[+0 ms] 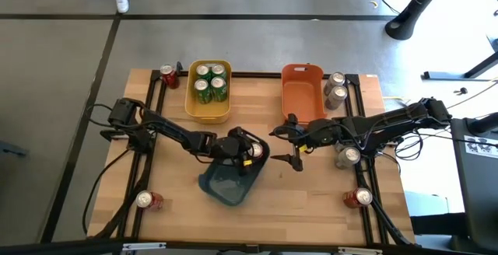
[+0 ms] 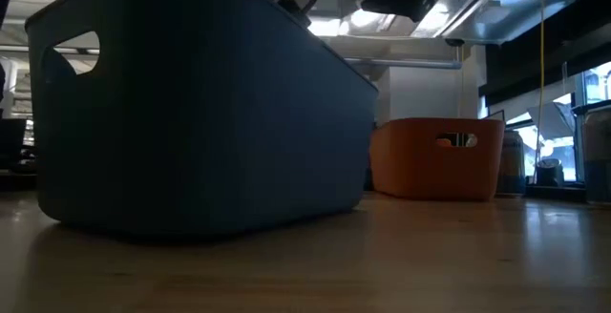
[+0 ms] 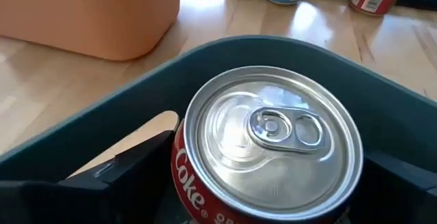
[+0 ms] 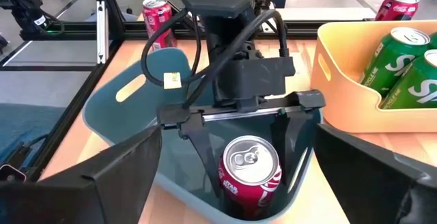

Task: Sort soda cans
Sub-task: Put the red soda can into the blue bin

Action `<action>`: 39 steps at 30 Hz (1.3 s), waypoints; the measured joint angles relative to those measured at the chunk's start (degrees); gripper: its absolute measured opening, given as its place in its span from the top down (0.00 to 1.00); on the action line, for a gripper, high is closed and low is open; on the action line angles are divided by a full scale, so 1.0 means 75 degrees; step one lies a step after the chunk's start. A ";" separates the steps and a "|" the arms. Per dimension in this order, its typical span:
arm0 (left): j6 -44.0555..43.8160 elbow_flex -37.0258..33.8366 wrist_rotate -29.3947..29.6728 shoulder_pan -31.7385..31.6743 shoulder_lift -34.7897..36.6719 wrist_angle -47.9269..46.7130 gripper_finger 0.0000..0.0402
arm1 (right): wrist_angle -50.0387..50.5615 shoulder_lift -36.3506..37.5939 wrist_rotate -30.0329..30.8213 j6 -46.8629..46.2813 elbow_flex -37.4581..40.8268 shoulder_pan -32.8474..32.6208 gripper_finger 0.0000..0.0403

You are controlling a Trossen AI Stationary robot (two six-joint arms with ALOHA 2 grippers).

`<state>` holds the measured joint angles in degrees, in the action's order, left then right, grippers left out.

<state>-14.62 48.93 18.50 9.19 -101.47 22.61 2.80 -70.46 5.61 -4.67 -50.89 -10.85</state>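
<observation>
My left gripper (image 1: pixel 247 150) is over the dark teal bin (image 1: pixel 226 183) at the table's middle, opening around a red soda can (image 4: pixel 249 173) with a silver top (image 3: pixel 273 132). My right gripper (image 1: pixel 297 151) hangs open and empty just right of it, facing the bin. Four green cans (image 1: pixel 210 82) stand in the yellow bin (image 1: pixel 207 113). The orange bin (image 1: pixel 302 99) has nothing in it. Other red cans stand at the far left (image 1: pixel 168 75), near left (image 1: pixel 148 200) and near right (image 1: pixel 358 198). Silver cans stand at the far right (image 1: pixel 335 89) and right (image 1: pixel 348 156). My left gripper is letting go of the red can's side wall just under the top rim (image 3: pixel 186 176), one finger (image 4: pixel 198 142) on each side. The fingers come from the side and above, at a slant. The can is upright inside the teal bin. The bin's near wall hides whether its base rests on the bin floor.
The teal bin (image 2: pixel 191 113) fills the left of the low view, with the orange bin (image 2: pixel 439 156) behind it. A black frame runs along the left and right table edges. Bare wood lies between the teal bin and the near right can.
</observation>
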 joint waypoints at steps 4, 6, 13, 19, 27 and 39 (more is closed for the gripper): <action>0.0035 0.0000 0.0005 0.0011 0.0074 -0.0050 0.13 | 0.0012 0.0000 0.0000 0.0000 0.0002 0.0000 0.06; 0.0038 0.0000 0.0012 0.0044 0.0253 -0.0131 0.13 | 0.0015 0.0003 -0.0003 0.0000 0.0002 -0.0003 0.06; 0.0017 0.0006 0.0019 0.0096 0.1486 -0.1461 0.12 | 0.0056 0.0006 -0.0006 -0.0130 0.0000 -0.0003 0.06; -0.0055 0.0006 0.0237 0.0070 0.2786 -0.3056 0.11 | 0.0040 0.0009 -0.0017 -0.0137 0.0002 -0.0001 0.06; -0.0053 0.0006 0.1572 -0.0301 0.4341 -0.4479 0.11 | 0.0036 0.0009 -0.0021 -0.0134 0.0002 -0.0003 0.06; -0.0087 0.0401 0.2192 -0.2599 0.5110 -0.6305 0.11 | 0.0047 0.0009 -0.0025 -0.0115 0.0001 -0.0003 0.06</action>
<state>-15.27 51.93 34.94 -10.30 -63.14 -24.67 3.16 -70.39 5.42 -5.53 -50.88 -10.87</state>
